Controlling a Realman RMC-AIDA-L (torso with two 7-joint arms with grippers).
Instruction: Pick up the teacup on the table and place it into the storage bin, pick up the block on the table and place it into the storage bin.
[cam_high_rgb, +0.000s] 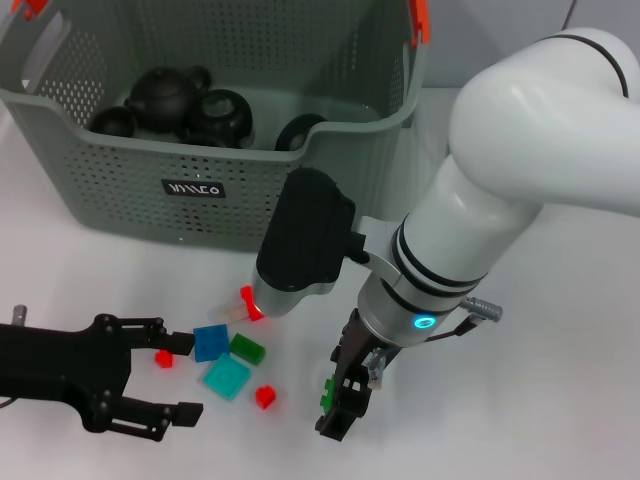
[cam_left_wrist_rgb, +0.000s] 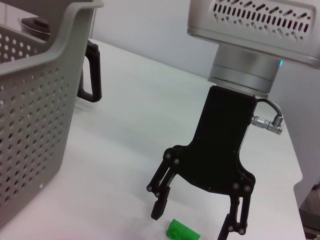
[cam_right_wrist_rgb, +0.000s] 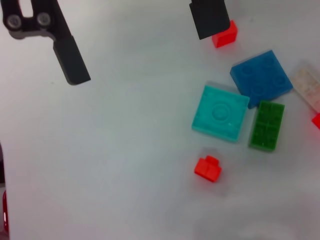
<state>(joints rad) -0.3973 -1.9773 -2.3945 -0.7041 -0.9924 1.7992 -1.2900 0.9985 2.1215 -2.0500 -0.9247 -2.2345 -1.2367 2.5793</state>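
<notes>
My right gripper (cam_high_rgb: 340, 400) hangs low over the white table (cam_high_rgb: 540, 400), fingers pointing down and spread apart, with a small green block (cam_high_rgb: 326, 392) between them, not yet clamped. The left wrist view shows this best: the green block (cam_left_wrist_rgb: 183, 231) lies on the table between my two black fingertips (cam_left_wrist_rgb: 159, 209), nearer the one toward the bin, and I cannot tell whether either pad touches it. Its long axis seems to run roughly across the gap between the fingers.

My left gripper (cam_high_rgb: 165, 378) lies low near the table's edge on my left, its jaws wide apart and holding nothing, pointing toward the scattered blocks. One finger sits just beside a small red block (cam_high_rgb: 163, 358).

The right wrist view lays out the loose pieces clearly: a teal square plate (cam_right_wrist_rgb: 220, 113), a blue square plate (cam_right_wrist_rgb: 261, 78), a dark green rectangular brick (cam_right_wrist_rgb: 267, 125) with its long axis running alongside the teal plate, another small red block (cam_right_wrist_rgb: 207, 168) apart from them, and a pale translucent piece (cam_right_wrist_rgb: 310, 87) at the frame's edge.

The storage bin (cam_high_rgb: 120, 170) stands behind the blocks, grey-green and perforated, with orange clips (cam_high_rgb: 419, 20). Its black label (cam_high_rgb: 194, 187) carries white lettering I cannot read. Inside, only the head view shows dark round teaware (cam_high_rgb: 165, 100), including what looks like a black teapot and cups.
</notes>
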